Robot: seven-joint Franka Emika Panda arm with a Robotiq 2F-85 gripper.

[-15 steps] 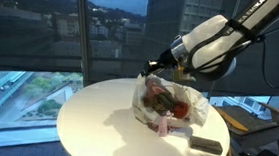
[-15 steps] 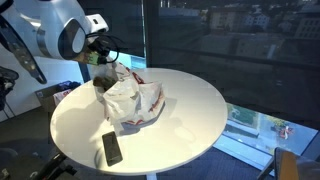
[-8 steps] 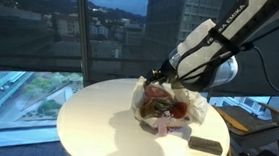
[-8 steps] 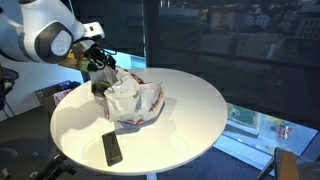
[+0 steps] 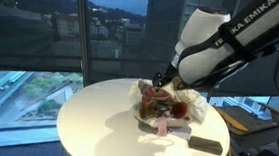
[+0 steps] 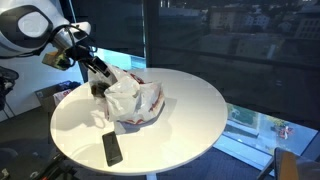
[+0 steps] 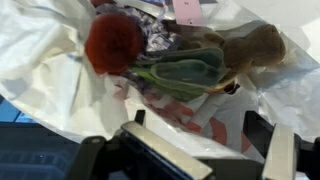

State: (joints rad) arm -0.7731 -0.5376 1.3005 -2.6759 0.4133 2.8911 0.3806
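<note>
— Where do we see the gripper (image 6: 100,80)?
— At the rim of the white plastic bag (image 6: 135,100), which lies on the round table (image 6: 190,95) near the edge closest to the arm.
— And its jaws?
— In the wrist view we find them spread wide, gripping nothing. A red ball (image 7: 113,40) and a green thing (image 7: 185,70) lie in the bag below. A black phone (image 6: 112,148) lies near the table's edge, apart from the bag.

free: table (image 5: 96,115) window side | blocked: bag (image 5: 193,112), phone (image 5: 205,145)
</note>
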